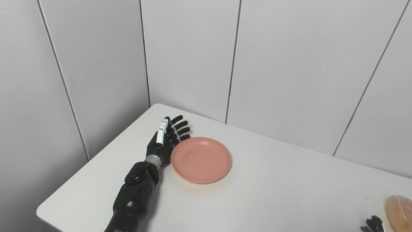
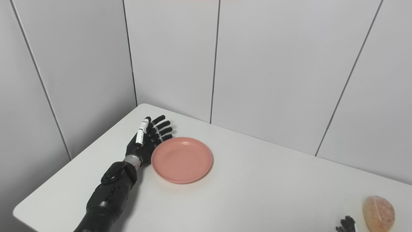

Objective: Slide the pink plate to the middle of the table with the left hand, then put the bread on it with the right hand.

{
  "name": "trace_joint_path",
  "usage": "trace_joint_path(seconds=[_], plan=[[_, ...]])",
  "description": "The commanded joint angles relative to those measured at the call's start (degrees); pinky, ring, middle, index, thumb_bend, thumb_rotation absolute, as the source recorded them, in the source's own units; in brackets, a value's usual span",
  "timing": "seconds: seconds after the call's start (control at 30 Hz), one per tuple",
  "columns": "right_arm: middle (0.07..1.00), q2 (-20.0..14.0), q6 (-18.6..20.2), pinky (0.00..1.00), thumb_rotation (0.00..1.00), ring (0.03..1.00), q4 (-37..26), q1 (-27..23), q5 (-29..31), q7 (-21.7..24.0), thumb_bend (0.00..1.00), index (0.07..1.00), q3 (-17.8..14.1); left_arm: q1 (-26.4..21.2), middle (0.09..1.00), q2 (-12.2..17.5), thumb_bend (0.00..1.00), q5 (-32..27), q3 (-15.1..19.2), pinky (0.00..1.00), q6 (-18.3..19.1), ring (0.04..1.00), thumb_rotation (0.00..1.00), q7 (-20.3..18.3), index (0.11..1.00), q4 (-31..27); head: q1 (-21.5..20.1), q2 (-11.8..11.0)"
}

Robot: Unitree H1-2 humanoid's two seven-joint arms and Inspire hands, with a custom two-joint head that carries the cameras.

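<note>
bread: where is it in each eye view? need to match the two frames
Left eye view: bread at the bottom right corner, cut by the right edge.
Right eye view: bread at the bottom right, whole, clear of the edge.
Shared landmark: the right hand fingertips just left of it at the bottom edge.

The plate [image 1: 201,160] lies on the table [image 1: 273,190] just right of the left hand [image 1: 165,140], its rim against the palm; the bread [image 2: 378,213] lies well off to the right, just beside the right hand [image 2: 347,224].
</note>
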Motion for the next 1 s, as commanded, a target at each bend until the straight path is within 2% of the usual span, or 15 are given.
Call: trace_joint_path(seconds=[0.0,0.13,0.27,0.4,0.53,0.83,0.97], plan=[[0.985,0.15,0.71,1.00,1.00,0.985,-0.97,0.77,-0.99,-0.37,0.14,0.993,0.26,0.22,0.765,-1.03,0.33,0.99,-0.91,0.71,2.53,0.749,1.00,0.79,0.753,-1.32,-0.32,0.14],[0.982,0.48,0.14,1.00,1.00,0.985,-1.54,0.97,-2.03,-0.92,0.12,0.995,0.74,0.18,0.755,-2.16,0.31,1.14,-1.70,0.70,3.25,0.741,1.00,1.04,0.743,-2.43,-1.21,0.51],[0.981,0.47,0.01,1.00,1.00,0.983,-1.83,1.09,-3.05,-1.25,0.11,0.993,1.11,0.96,0.760,-3.34,0.30,2.39,-3.23,0.71,3.70,0.748,0.95,1.34,0.746,-4.49,-2.03,0.95],[0.973,0.79,-0.80,0.99,1.00,0.974,-1.51,0.97,-3.58,-1.65,0.10,0.986,1.14,1.55,0.769,-5.16,0.30,2.42,-3.70,0.73,5.82,0.757,1.00,2.13,0.757,-6.88,-2.98,1.36],[0.969,0.98,-1.35,0.98,1.00,0.970,-1.42,0.98,-4.00,-1.98,0.10,0.981,1.26,2.02,0.785,-6.26,0.31,2.08,-4.57,0.75,6.14,0.774,1.00,0.27,0.782,-7.20,-4.19,1.79],[0.966,1.67,-4.10,0.98,1.00,0.965,0.54,0.50,-3.42,-2.03,0.11,0.974,1.22,2.34,0.788,-8.14,0.30,1.77,-5.08,0.74,6.91,0.774,1.00,-0.75,0.777,-7.31,-7.56,2.51],[0.965,2.28,-3.38,0.96,1.00,0.958,-0.10,0.49,-3.74,-2.76,0.13,0.969,1.16,2.14,0.793,-9.02,0.30,2.00,-5.83,0.75,6.75,0.778,1.00,-1.34,0.783,-7.27,-9.31,3.30]])
